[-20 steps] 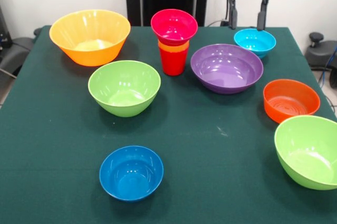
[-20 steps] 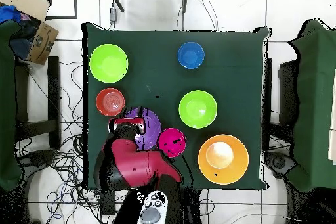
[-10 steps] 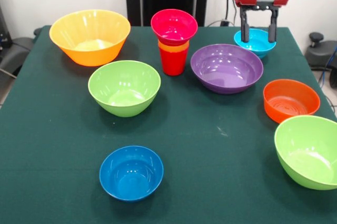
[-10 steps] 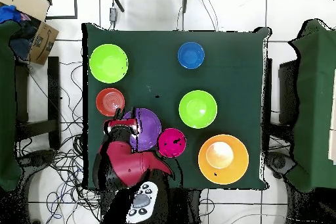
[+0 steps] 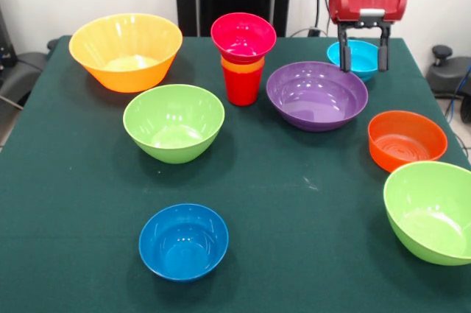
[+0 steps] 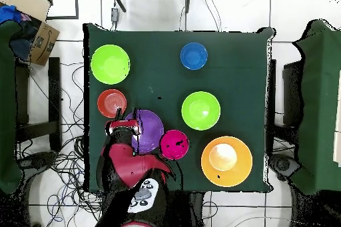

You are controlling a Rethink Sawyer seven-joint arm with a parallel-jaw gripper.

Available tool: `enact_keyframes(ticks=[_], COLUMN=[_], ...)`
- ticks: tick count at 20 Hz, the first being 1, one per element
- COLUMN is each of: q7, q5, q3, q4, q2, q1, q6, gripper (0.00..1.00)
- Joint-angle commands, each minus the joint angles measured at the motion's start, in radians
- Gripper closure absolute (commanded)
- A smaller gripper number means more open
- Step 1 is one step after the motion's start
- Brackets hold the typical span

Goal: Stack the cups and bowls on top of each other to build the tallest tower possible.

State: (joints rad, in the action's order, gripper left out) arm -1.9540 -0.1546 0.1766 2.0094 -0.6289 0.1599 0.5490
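The tower [image 5: 243, 59] is a red cup [image 5: 242, 86] holding an orange cup [image 5: 242, 65], with the small pink bowl [image 5: 243, 35] on top; from overhead only the pink bowl [image 6: 174, 144] shows. My gripper [image 5: 363, 67] is open and empty, near the light blue bowl [image 5: 355, 54] at the far right, tips well above rim height. In the overhead view the gripper [image 6: 124, 128] covers that bowl. The purple bowl [image 5: 316, 95] [image 6: 150, 131] sits just beside it.
The large yellow-orange bowl [image 5: 126, 49] [image 6: 226, 156], two lime green bowls [image 5: 174, 121] [image 5: 430, 211] [image 6: 200, 110] [image 6: 110, 64], the orange bowl [image 5: 406, 139] [image 6: 111, 103] and the dark blue bowl [image 5: 183, 241] [image 6: 194, 56] lie apart on the green table [image 5: 294, 202].
My gripper has moved right in the front view and come down from above the table's far edge toward the light blue bowl. The bowls and the tower have not moved.
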Motion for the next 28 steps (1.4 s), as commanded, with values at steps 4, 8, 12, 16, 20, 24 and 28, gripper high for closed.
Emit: enact_keyframes(ticks=[4,8,12,16,20,24,28], q7=[-0.223,-0.227,-0.226,-0.22,-0.223,-0.221,-0.223], q5=[0.063,0.074,0.098,0.154,0.219,0.258,0.283], q3=[-0.075,-0.087,-0.095,-0.081,-0.08,-0.082,-0.082], q4=[0.008,-0.001,-0.007,-0.008,-0.014,-0.008,-0.009], q2=[0.088,0.097,0.091,0.084,0.078,0.067,0.076], q1=[0.01,0.017,0.032,0.066,0.096,0.113,0.125], q6=[0.123,0.142,0.117,0.077,0.024,-0.002,0.006], gripper=[0.0,0.0,0.0,0.0,0.0,0.0,0.0])
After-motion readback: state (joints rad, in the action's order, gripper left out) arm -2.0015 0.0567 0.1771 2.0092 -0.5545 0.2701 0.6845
